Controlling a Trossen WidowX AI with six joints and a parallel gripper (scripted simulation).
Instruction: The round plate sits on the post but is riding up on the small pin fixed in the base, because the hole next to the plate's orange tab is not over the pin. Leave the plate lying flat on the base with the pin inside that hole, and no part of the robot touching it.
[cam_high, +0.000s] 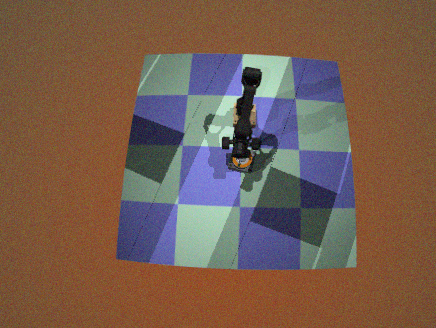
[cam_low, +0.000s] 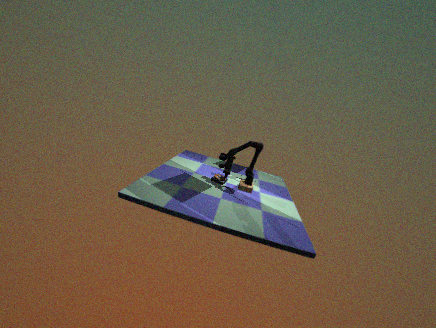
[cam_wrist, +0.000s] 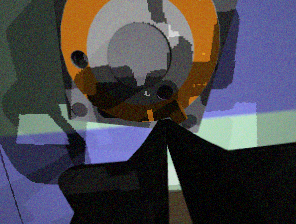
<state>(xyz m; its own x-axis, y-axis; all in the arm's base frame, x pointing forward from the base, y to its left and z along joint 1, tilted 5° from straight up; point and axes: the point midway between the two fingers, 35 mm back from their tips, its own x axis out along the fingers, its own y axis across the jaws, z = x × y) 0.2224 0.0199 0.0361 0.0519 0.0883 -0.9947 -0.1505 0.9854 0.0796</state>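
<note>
You are turning the plate: the gripper, fingers pressed together and holding nothing, pushes beside its orange tab. Next, nudge it gently, then withdraw.

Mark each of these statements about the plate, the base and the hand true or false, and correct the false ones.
1. The hand is shut with nothing between its fingers. True.
2. The round orange plate sits around a grey central post. True.
3. The hand hangs far off to one side of the grey square base. False: in the top view it is directly over the plate and base.
4. The fingertips meet right by the plate's near edge, beside the small orange tab. True.
5. The plate is blue. False: it is orange with a grey inner ring.
6. The hand is wide open. False: its fingers are closed to a point.
</note>
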